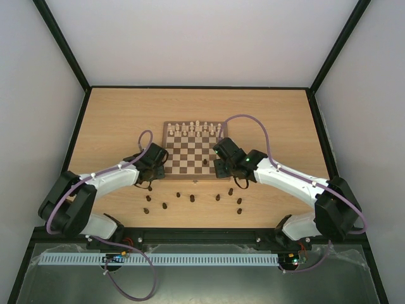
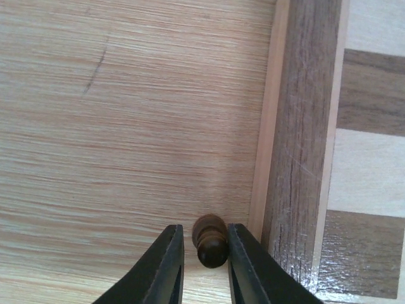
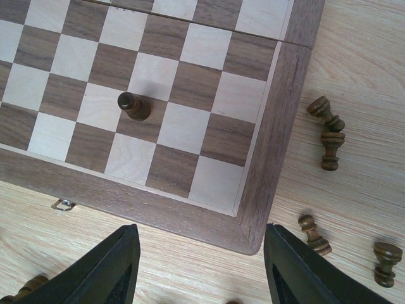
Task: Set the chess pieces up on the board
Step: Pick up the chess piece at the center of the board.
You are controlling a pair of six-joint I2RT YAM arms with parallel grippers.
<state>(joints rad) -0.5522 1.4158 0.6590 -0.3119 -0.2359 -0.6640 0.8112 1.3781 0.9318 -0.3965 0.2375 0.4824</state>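
- Fingers of my left gripper (image 2: 205,233) stood close about a pawn (image 2: 211,244) on the table (image 2: 126,126), just beside the board (image 2: 297,158), at its left border.
- My right finger touched the pawn. A thin strip of table showed by the left finger, so I could not tell whether I was pinching it.
- My right gripper (image 3: 201,229) hung over the board's near right corner, spread wide, with nothing between its fingers.
- One dark piece (image 3: 134,106) stood alone on the board, a few squares in from that corner.
- Other dark pieces (image 1: 192,198) lay scattered on the table along the board's near side, some just right of the corner.
- Cream pieces (image 1: 193,130) stood in the far rows.
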